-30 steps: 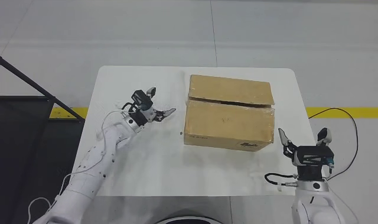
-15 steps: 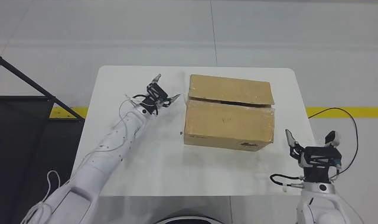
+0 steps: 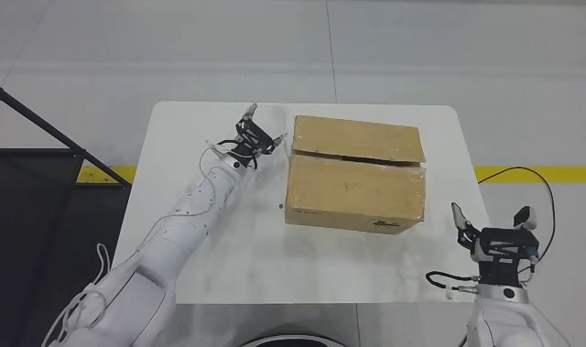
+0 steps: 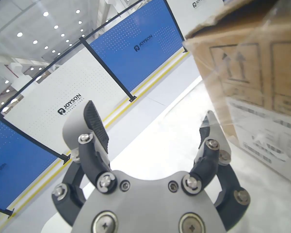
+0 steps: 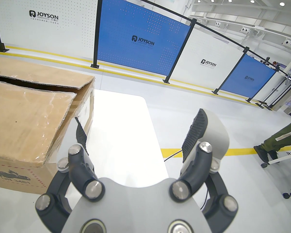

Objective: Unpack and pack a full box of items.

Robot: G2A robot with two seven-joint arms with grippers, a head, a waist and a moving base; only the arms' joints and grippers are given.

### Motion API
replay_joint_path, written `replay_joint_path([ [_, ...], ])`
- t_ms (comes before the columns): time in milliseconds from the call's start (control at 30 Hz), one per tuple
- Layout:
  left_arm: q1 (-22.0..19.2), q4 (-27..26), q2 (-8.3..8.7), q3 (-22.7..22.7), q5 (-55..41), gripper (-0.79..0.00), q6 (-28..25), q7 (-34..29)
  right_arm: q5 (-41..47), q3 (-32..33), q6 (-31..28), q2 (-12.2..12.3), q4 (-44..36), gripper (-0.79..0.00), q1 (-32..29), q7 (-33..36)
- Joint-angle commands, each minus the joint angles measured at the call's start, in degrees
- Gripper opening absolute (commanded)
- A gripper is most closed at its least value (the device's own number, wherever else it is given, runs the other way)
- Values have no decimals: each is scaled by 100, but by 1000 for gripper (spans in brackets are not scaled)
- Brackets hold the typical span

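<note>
- Top view: the cardboard box (image 3: 357, 173) sits on the white counter (image 3: 211, 246), off toward 2 o'clock from the counter's middle. Its two top flaps are folded down, with a dark slit between them running from 9 o'clock to 3 o'clock.
- Top view: the left claw (image 3: 264, 127) hangs just off the box's 10 o'clock corner. Its fingers are spread with nothing between them, and one fingertip is close to the cardboard; whether it touches I cannot tell.
- Top view: the right claw (image 3: 490, 215) is at the box's 4 o'clock, by the counter's edge and well apart from the box. It is spread wide and holds nothing.
- Left wrist view: the left claw (image 4: 149, 112) is splayed and empty. The box (image 4: 252, 73) rises close beside one finger (image 4: 209, 132), its side wall printed with arrows and covered by a sheet of clear tape (image 4: 269, 112).
- Right wrist view: the right claw (image 5: 139, 122) is spread wide and carries nothing. The box (image 5: 26, 117) stands off to one side of it on the counter (image 5: 126, 127). The top flaps lie nearly flat under shiny clear tape, and the flap edges are ragged.
- Right wrist view: blue and white fence panels (image 5: 140, 32) line the hall beyond the counter.
</note>
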Motion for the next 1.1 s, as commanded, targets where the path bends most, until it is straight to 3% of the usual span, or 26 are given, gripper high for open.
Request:
replay_joint_path([
  [0, -74, 188, -18, -61, -84, 0, 163, 209, 13, -1, -41, -2, 23, 0, 29, 5],
  [267, -136, 509, 74, -352, -244, 0, 542, 923, -106, -203, -303, -3, 162, 0, 384, 38],
  [567, 203, 358, 379, -684, -63, 0, 923, 1406, -165, -297, -523, 0, 292, 0, 629, -15],
  [833, 867, -466, 774, -1159, 284, 0, 1487, 1343, -203, -372, -705, 5, 359, 0, 844, -67],
  [1067, 1929, -1963, 1204, -1703, 1106, 0, 1544, 599, -286, -430, -792, 8, 396, 0, 945, -66],
])
